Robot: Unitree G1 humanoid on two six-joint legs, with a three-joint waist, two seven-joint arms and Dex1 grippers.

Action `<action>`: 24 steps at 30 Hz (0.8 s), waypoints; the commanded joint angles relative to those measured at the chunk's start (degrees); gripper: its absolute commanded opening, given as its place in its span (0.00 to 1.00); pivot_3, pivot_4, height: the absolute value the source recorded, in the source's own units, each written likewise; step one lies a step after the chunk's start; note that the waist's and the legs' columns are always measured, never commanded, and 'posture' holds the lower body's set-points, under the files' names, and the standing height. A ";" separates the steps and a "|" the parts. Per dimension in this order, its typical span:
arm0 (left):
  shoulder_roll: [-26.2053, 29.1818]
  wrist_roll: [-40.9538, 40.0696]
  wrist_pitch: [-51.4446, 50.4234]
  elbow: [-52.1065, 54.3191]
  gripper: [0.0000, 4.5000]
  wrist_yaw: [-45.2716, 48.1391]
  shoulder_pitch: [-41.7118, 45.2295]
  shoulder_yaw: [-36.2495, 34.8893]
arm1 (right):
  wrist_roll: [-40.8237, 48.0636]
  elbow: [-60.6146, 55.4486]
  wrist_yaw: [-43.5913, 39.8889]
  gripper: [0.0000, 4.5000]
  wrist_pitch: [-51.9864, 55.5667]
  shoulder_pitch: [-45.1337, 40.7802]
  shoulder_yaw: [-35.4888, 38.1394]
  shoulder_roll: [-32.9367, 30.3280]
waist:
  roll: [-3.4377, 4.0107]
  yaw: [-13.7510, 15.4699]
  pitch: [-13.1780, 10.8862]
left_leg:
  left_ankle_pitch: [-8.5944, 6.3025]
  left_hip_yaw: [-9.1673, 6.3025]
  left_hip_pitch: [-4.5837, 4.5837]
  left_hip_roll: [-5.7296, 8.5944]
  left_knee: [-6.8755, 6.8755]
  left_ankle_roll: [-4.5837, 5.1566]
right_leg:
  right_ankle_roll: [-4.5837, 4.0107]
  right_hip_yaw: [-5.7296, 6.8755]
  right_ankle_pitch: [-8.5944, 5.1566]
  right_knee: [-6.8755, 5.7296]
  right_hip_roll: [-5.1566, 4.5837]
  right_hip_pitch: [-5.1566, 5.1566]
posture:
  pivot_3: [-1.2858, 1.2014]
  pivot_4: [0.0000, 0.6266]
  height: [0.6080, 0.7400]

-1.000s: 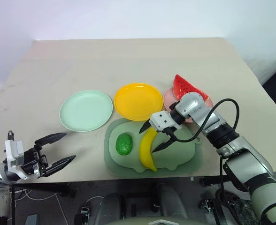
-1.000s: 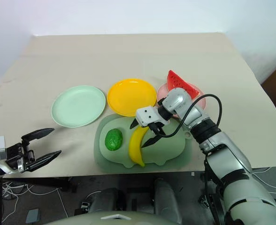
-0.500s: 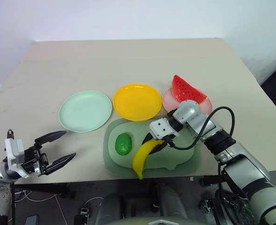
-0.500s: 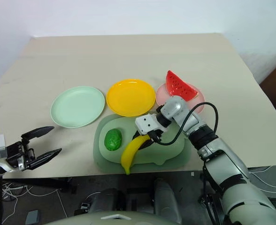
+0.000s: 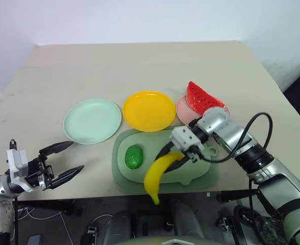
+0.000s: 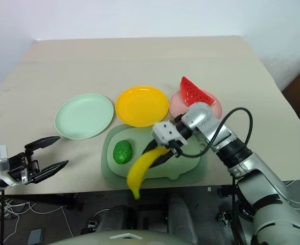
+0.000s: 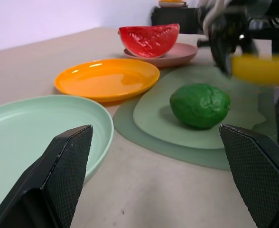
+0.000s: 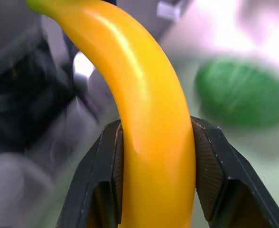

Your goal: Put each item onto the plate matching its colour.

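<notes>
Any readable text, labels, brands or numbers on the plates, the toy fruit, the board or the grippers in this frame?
None. The mint green plate, yellow-orange plate, pale pink plate, watermelon wedge, banana, green fruit, pig-shaped board and both grippers carry no legible writing.

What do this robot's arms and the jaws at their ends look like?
The right arm is built of silver-grey metal segments with black joint bands, and a black cable loops loosely beside it. Each wrist carries a small white block. The right gripper and the left gripper each have two black, tapering fingers; the inner pads are finely cross-hatched.
</notes>
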State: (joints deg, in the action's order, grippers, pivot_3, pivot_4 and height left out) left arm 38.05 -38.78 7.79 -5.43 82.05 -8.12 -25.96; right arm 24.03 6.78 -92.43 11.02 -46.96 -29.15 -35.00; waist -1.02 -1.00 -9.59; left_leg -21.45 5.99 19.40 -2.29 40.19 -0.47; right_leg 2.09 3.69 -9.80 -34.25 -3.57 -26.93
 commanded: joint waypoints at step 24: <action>2.09 -6.18 -2.77 6.05 1.00 2.57 -7.19 -8.90 | -21.00 58.12 39.55 0.35 0.59 -26.07 13.40 20.85 | 0.00 -1.52 0.00 | 0.19 0.03 0.75 -0.02 -0.06 -0.35 | -0.06 0.11 0.06 0.01 0.00 -0.56 | 0.52 0.24 0.97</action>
State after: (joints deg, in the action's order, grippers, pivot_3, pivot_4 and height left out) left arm 39.28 -43.49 5.28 -1.26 83.95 -14.74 -32.69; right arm 4.26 64.51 -53.97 13.35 -71.09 -17.09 -14.44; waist -1.02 -2.52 -9.59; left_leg -21.26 6.02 20.15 -2.32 40.13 -0.82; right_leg 2.03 3.79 -9.74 -34.24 -3.57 -27.50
